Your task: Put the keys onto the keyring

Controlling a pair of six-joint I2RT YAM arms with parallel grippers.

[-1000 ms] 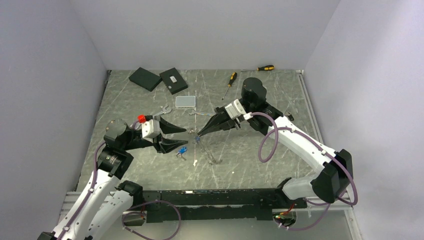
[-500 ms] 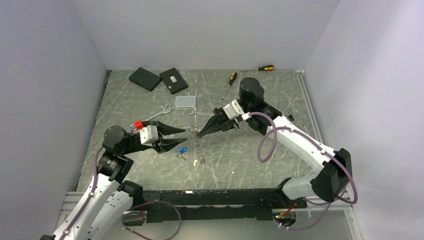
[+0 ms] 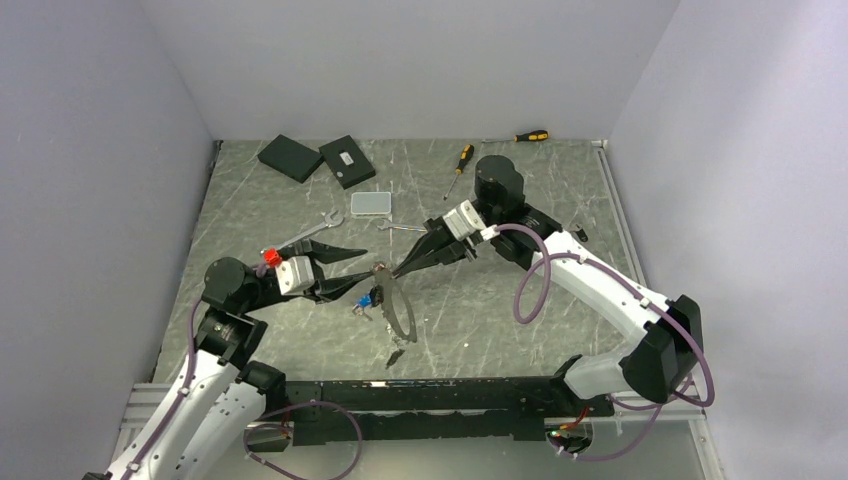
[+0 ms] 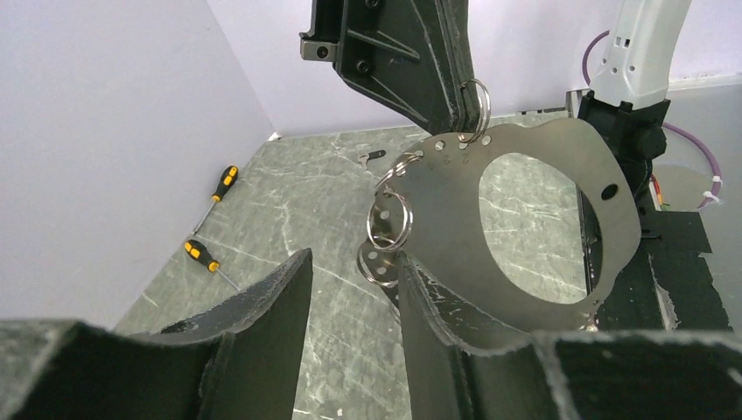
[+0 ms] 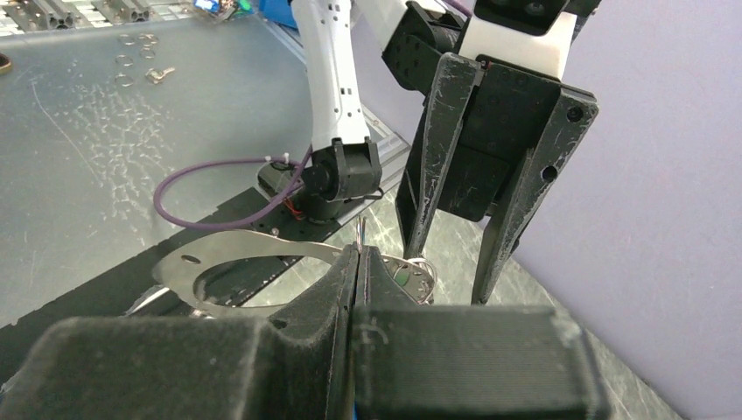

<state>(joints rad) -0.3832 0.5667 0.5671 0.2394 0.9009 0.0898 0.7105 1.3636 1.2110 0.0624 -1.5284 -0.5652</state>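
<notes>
While your right gripper (image 3: pixel 398 269) clamps the keyring (image 4: pixel 446 219) at its 12 o'clock edge, your left gripper (image 3: pixel 372 267) hangs, jaws parted, at its 9 o'clock.

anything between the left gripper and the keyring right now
Nothing visible: the open left gripper is right at the keyring, beside its small split rings. The right gripper holds it by the edge.
</notes>
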